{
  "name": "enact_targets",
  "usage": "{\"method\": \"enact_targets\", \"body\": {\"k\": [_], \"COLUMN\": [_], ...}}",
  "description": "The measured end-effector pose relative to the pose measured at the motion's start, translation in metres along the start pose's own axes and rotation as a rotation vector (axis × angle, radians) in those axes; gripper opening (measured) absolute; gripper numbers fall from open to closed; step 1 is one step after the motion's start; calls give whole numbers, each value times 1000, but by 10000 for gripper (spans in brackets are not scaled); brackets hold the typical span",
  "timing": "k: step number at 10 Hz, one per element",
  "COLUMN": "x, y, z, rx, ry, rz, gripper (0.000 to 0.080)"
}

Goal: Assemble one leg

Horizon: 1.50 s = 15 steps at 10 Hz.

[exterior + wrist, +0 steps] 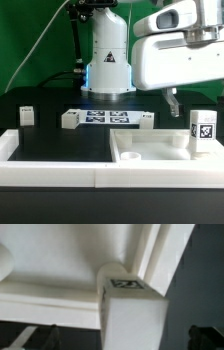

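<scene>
A leg (203, 128), a small white post with a marker tag, stands upright at the corner of the large white panel (150, 150) on the exterior view's right. My gripper (190, 102) hangs just above it, open. In the wrist view the leg (135, 308) lies between my dark fingertips (45, 336), with a gap on each side, so nothing is gripped. The panel (60, 274) fills only the upper left of the view behind the leg. Three more legs lie on the black table: one (27, 115) at the left, one (70, 119) nearer the middle and one (146, 120) behind the panel.
The marker board (105, 117) lies flat in front of the robot base (108, 65). A white raised rim (50, 160) runs along the table's front edge and left side.
</scene>
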<state>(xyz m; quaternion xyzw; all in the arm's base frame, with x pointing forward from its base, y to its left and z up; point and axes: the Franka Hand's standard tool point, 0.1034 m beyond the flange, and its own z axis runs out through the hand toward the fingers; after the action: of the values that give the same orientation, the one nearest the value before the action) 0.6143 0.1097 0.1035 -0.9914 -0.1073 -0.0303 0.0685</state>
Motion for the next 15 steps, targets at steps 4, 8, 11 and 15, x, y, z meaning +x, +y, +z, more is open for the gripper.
{"method": "enact_targets", "body": {"k": [4,8,11,15], "x": [3,3,4,4], "y": [1,0,-1,-1], "z": [1,15,15,15], "rx": [0,-20,-20,-19], "ry": [9,95,96,98], "rz": [2,43,40,63], "gripper": [649,649,547,294]}}
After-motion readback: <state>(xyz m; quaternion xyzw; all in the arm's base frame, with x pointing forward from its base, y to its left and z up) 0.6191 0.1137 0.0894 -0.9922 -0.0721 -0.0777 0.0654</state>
